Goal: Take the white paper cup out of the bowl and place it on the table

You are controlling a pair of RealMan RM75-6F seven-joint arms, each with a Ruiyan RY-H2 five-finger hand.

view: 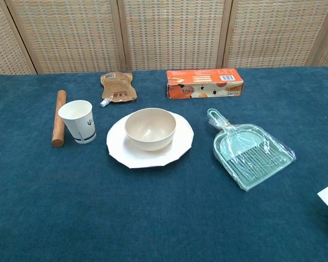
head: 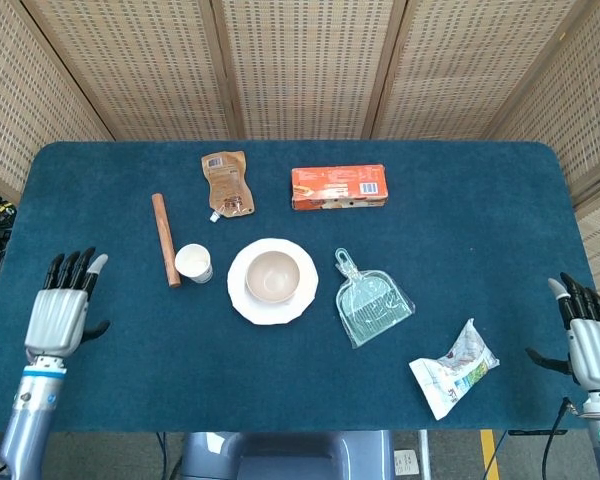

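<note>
The white paper cup point(head: 194, 264) point(view: 80, 121) stands upright on the blue table, left of the beige bowl point(head: 273, 277) point(view: 150, 129), which sits empty on a white plate point(head: 250, 303) point(view: 120, 152). My left hand point(head: 62, 305) hovers near the table's front left corner, far from the cup, fingers spread and holding nothing. At the front right edge my right hand point(head: 588, 338) is likewise open and empty. Neither hand shows in the chest view.
A wooden stick point(head: 165, 238) point(view: 58, 117) lies just left of the cup. A brown pouch point(head: 225, 182) and an orange box point(head: 338, 187) lie at the back. A green dustpan point(head: 372, 302) and a crumpled snack bag point(head: 455, 367) are to the right.
</note>
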